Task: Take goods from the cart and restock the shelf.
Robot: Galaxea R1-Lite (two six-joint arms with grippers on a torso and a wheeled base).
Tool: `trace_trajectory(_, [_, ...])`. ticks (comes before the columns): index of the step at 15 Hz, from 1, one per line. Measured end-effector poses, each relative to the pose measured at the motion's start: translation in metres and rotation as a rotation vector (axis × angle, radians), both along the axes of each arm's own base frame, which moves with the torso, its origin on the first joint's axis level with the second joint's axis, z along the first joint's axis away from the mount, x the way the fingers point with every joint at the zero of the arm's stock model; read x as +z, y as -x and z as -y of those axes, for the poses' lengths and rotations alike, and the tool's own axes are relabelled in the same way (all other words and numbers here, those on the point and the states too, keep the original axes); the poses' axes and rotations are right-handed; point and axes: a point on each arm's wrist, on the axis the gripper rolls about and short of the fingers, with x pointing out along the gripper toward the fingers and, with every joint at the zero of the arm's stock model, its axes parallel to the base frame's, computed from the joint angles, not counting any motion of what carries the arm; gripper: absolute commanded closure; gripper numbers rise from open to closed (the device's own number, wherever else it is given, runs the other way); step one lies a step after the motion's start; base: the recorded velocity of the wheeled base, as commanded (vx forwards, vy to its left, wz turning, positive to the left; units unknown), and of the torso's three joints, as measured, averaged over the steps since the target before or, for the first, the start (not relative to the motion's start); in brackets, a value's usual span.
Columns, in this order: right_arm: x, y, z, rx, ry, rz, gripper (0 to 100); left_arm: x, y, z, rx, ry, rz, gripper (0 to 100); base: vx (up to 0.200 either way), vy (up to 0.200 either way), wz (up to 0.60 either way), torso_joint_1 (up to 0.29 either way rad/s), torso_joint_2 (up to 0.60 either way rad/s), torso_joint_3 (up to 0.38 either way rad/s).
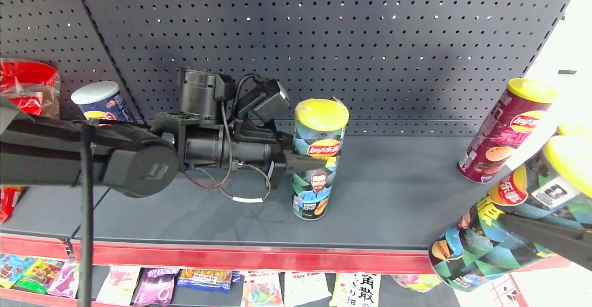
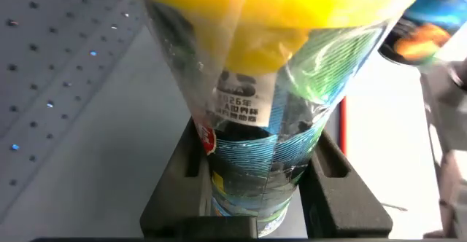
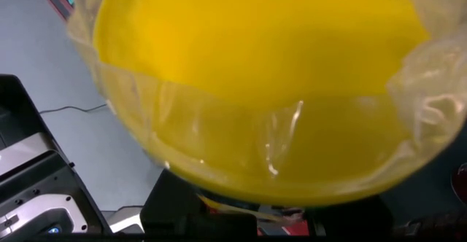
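A green-and-blue chip can (image 1: 317,159) with a yellow lid stands upright on the grey shelf (image 1: 397,196), about mid-width. My left gripper (image 1: 311,162) comes in from the left and is shut on this can at mid-height; its black fingers (image 2: 330,170) flank the can (image 2: 255,154) in the left wrist view. At the lower right, in front of the shelf edge, my right gripper (image 1: 532,226) is shut on a second, tilted can (image 1: 490,233) of the same kind. That can's yellow lid (image 3: 255,74) covers most of the right wrist view.
A maroon can (image 1: 506,129) with a yellow lid stands at the shelf's right end. A blue can (image 1: 99,101) with a white lid and red bags (image 1: 27,85) stand at the far left. Pegboard (image 1: 323,43) backs the shelf. Snack packets (image 1: 203,284) hang below the red front edge (image 1: 231,255).
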Motion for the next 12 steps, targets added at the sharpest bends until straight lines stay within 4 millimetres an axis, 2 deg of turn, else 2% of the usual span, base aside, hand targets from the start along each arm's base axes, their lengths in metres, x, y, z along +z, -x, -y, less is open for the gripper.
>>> trace_trajectory(6, [0.001,-0.006,-0.003,0.001,0.005,-0.012,100,-0.007,0.021,-0.011,-0.037,0.003,0.004,100,0.0,0.0,0.0,0.0,0.0,0.0])
trace_trajectory(12, [0.0,-0.009,-0.004,0.002,0.009,-0.022,100,-0.012,0.028,-0.015,-0.062,0.016,-0.002,100,0.0,0.0,0.0,0.0,0.0,0.0])
